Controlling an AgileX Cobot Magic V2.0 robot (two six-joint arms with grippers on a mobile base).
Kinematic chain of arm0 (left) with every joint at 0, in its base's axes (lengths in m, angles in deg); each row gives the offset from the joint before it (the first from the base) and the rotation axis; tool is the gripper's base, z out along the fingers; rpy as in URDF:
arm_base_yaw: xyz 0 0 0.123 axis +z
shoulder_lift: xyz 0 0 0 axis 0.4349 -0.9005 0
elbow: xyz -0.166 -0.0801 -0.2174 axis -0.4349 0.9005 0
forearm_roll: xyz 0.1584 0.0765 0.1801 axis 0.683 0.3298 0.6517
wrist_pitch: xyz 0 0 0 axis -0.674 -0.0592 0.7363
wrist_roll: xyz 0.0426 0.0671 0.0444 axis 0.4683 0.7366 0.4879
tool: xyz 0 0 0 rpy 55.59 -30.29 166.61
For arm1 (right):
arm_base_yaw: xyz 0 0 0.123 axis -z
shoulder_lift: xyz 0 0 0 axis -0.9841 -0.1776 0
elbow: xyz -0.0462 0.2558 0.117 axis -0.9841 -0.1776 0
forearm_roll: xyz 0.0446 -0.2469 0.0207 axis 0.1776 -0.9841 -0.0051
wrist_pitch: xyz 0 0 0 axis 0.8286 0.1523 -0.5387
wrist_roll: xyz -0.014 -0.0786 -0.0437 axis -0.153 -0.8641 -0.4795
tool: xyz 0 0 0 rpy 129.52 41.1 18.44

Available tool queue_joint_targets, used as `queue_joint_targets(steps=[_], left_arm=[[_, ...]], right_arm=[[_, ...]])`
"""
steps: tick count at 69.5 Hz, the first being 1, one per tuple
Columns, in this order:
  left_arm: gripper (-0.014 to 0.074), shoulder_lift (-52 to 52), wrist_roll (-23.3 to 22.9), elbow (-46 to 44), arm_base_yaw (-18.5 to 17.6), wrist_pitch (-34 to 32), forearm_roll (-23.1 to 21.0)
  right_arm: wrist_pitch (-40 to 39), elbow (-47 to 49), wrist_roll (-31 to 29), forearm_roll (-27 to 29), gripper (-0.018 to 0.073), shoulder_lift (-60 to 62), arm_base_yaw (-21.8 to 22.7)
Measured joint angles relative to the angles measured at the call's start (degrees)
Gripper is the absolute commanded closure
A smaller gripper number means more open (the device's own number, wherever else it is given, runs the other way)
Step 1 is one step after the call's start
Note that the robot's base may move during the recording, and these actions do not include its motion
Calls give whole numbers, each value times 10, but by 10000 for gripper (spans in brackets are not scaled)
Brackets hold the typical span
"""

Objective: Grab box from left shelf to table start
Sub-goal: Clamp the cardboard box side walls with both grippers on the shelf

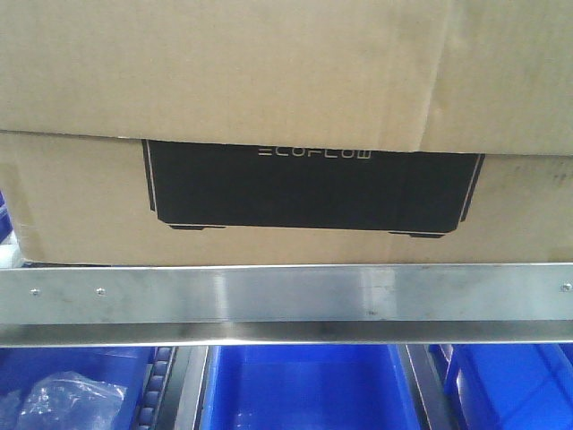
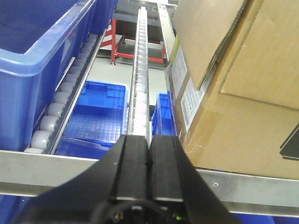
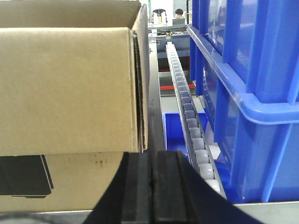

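The box [image 1: 286, 98], a brown carton with a black ECOFLOW panel [image 1: 309, 193] on its front, sits on the left shelf [image 1: 286, 296]. It rests just behind the brushed metal front rail, and 1 top flap folds down over its upper front face. By the look of it, the job is at its opening stage: the carton has not been lifted, nothing grips it, and no table shows in any of the 3 views. The left gripper [image 2: 149, 142] hangs at the rail just beside the carton's left corner. Its jaws are pressed together on nothing and point down a roller track [image 2: 141, 70]. The right gripper [image 3: 151, 156] is at the opposite corner with its jaws likewise pressed together and empty, and the carton's right edge stands just to its left. Neither gripper appears to touch the cardboard, though the wrist views hide the closest margins. The arms seem set on either side of the load, so what is left is probably a squeeze from both sides, a lift clear of the rail and a carry to the table. Blue plastic bins [image 1: 309, 385] fill the level below the shelf, and a blue bin stands on the shelf on each side of the carton.
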Motion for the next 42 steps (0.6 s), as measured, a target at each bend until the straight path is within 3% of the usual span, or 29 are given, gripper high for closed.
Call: queue_joint_targets(steps=[24, 42], left_arm=[[699, 0, 0, 0, 0, -10, -4], [699, 0, 0, -2, 0, -114, -6]], right_arm=[[0, 0, 0, 0, 503, 0, 0], [0, 0, 0, 0, 503, 0, 0]])
